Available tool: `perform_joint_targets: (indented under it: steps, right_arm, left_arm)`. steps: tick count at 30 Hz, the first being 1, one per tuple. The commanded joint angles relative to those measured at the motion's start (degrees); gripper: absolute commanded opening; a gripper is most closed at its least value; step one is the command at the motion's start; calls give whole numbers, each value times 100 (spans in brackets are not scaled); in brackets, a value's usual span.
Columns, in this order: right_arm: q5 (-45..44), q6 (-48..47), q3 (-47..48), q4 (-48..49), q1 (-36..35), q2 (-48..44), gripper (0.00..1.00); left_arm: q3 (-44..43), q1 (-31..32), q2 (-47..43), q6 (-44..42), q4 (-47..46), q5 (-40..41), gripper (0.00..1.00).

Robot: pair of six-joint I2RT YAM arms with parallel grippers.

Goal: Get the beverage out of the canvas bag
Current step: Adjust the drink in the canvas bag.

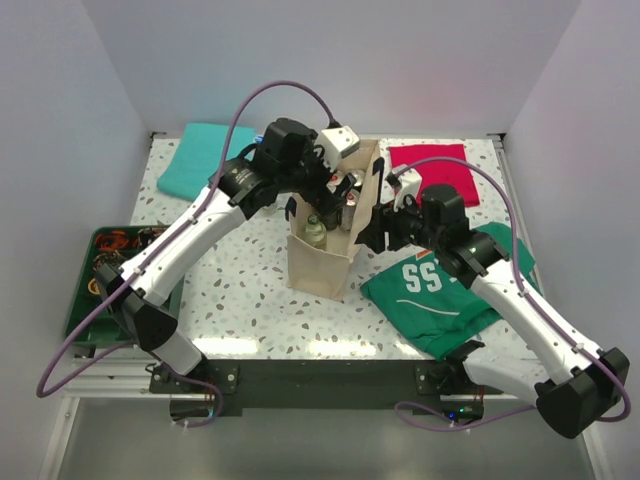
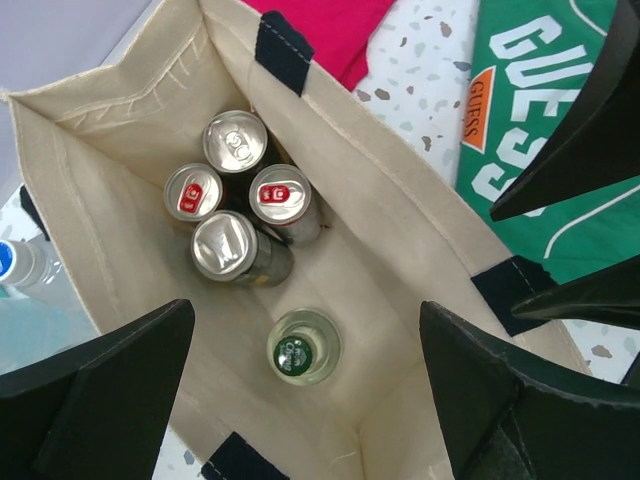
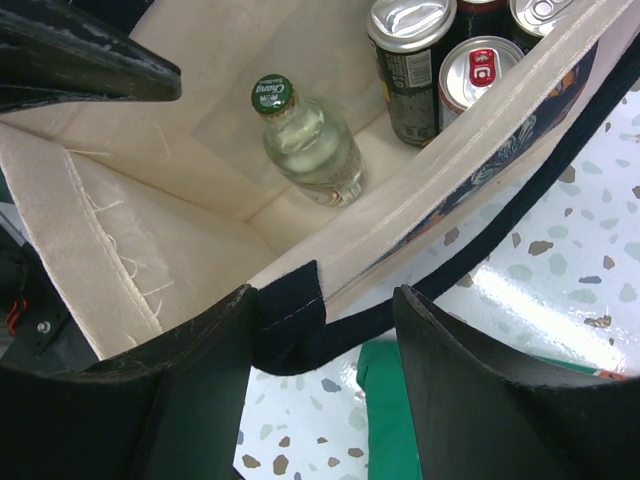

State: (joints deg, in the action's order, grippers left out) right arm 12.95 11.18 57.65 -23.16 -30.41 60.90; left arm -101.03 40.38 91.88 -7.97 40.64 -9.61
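Note:
The beige canvas bag stands upright mid-table with its mouth open. Inside it stand a clear glass bottle with a green cap and several cans. My left gripper hangs open directly above the bottle, clear of it. My right gripper sits open at the bag's right rim. A navy strap end lies between its fingers against the left one, and the right finger is apart from it. From the right wrist, the bottle and cans show past the rim.
A green jersey lies right of the bag under my right arm. A magenta cloth and a teal cloth lie at the back. A green bin of clutter sits at the left edge.

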Motion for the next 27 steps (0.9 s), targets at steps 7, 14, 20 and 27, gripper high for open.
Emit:
perform_joint_targets:
  steps: [7, 14, 20, 27]
  right_arm:
    - [111, -72, 45, 189, -26, -17, 61]
    - [120, -151, 45, 145, -17, 88, 61]
    - [138, -177, 62, 145, -17, 150, 61]
    - [85, -257, 89, 119, -17, 167, 61]
  left_arm:
    - [128, 49, 321, 366, 207, 1260, 100]
    - [-179, 49, 796, 410, 470, 1338, 100]
    - [-259, 49, 1034, 454, 603, 1716, 100]
    - [-312, 40, 1306, 489, 787, 1524, 100]
